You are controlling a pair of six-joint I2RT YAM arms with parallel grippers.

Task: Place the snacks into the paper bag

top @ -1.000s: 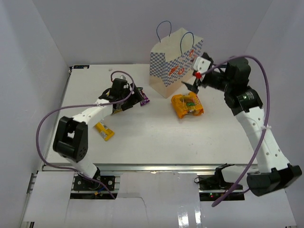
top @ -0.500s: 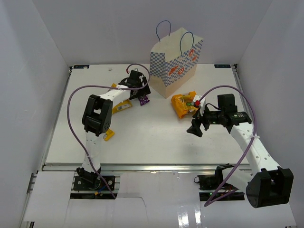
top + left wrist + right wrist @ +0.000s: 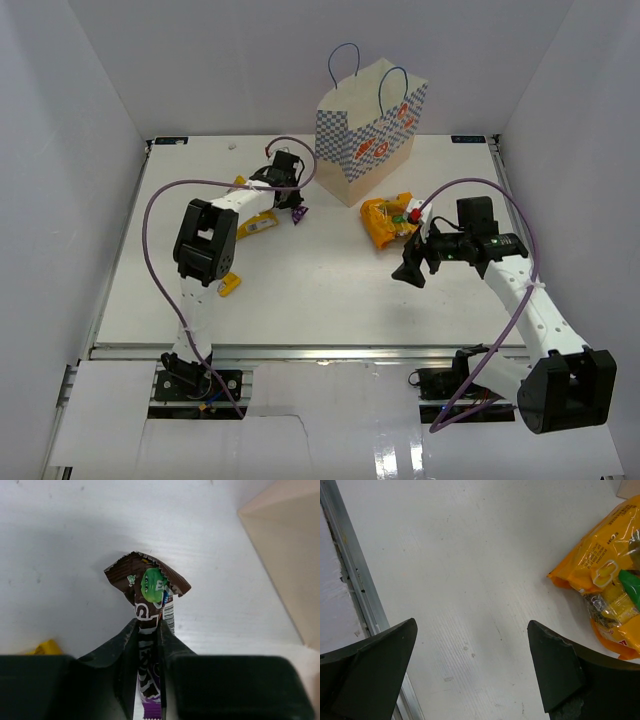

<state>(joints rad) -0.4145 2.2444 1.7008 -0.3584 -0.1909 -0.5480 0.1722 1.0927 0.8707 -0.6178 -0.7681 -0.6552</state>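
Some of the dark purple bar [image 3: 150, 587] is hidden inside the clamped left pincer [image 3: 148, 625]; right pincer [image 3: 471, 630] gapes empty beside the cropped orange chip bag [image 3: 600, 575]

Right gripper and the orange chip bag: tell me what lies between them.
Nothing: only bare white table separates the open right gripper from the orange chip bag, plain in the right wrist view.

Top: high, overlooks whole table [image 3: 300, 290]; wrists: close, seemingly downward, same table
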